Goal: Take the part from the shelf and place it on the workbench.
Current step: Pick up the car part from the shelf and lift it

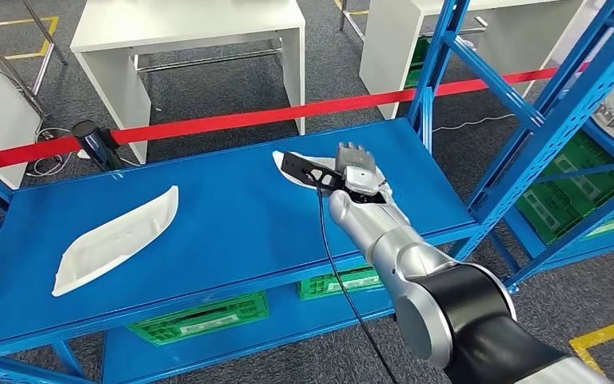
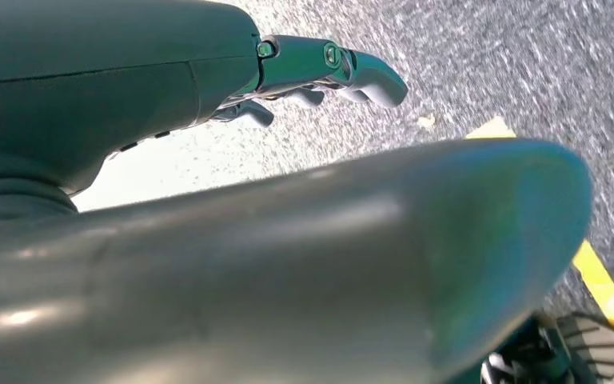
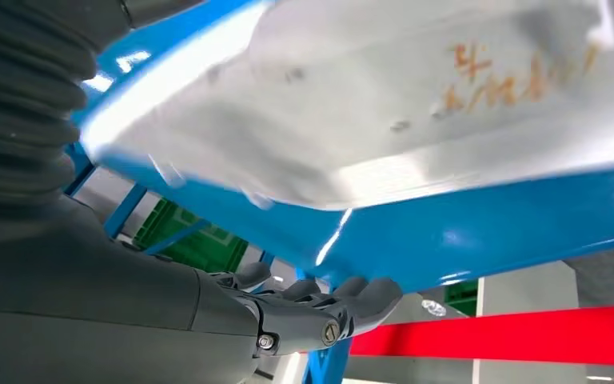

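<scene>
Head view: my right hand point(image 1: 357, 170) sits over the white part point(image 1: 288, 162) at the back right of the blue shelf point(image 1: 232, 232), fingers stretched flat and together, raised above the part. I can't tell if it's actually gripped. Right wrist view puts the fingers point(image 3: 352, 300) by the shelf edge, the part point(image 3: 416, 96) just beside. Its long axis runs left-back to right-front. A second white part point(image 1: 116, 238) lies left. Left hand point(image 2: 332, 72) hangs unclenched, holding nothing.
</scene>
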